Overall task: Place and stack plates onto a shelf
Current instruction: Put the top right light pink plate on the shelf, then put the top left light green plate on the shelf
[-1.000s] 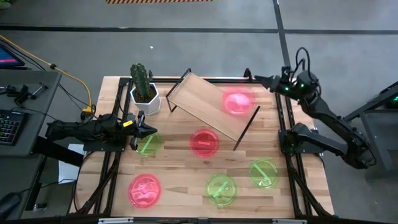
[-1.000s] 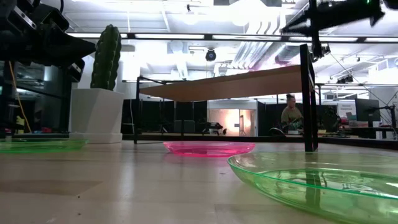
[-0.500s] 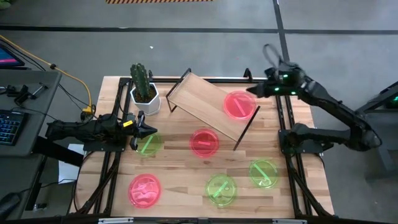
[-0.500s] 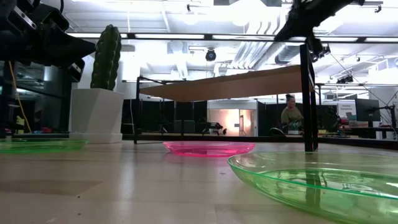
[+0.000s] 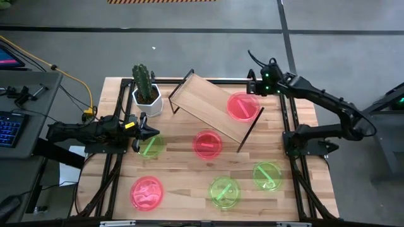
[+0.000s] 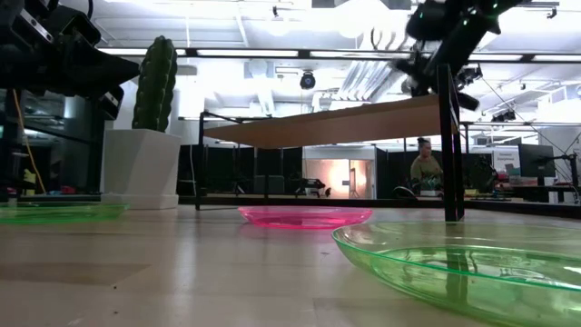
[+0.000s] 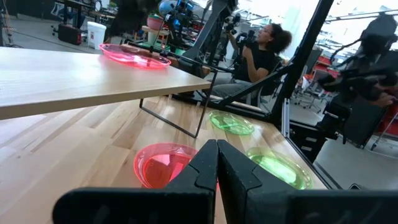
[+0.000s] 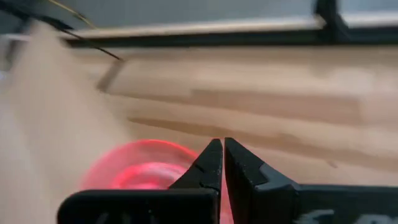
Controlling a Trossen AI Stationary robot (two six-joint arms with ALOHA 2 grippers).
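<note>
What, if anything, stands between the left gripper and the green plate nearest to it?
Nothing visible does. In the high view the left gripper, shut, sits at the table's left edge right by the green plate, with only bare tabletop near it. The cactus pot stands apart, toward the table's far side, out of the way.

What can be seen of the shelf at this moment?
The shelf is a light wood rectangular board on thin black metal frame legs at its two ends, standing angled across the far middle of the table, beside the potted cactus. One pink plate lies on its right end; another pink plate lies on the tabletop just in front of it. The right gripper hovers shut near that loaded end.
</note>
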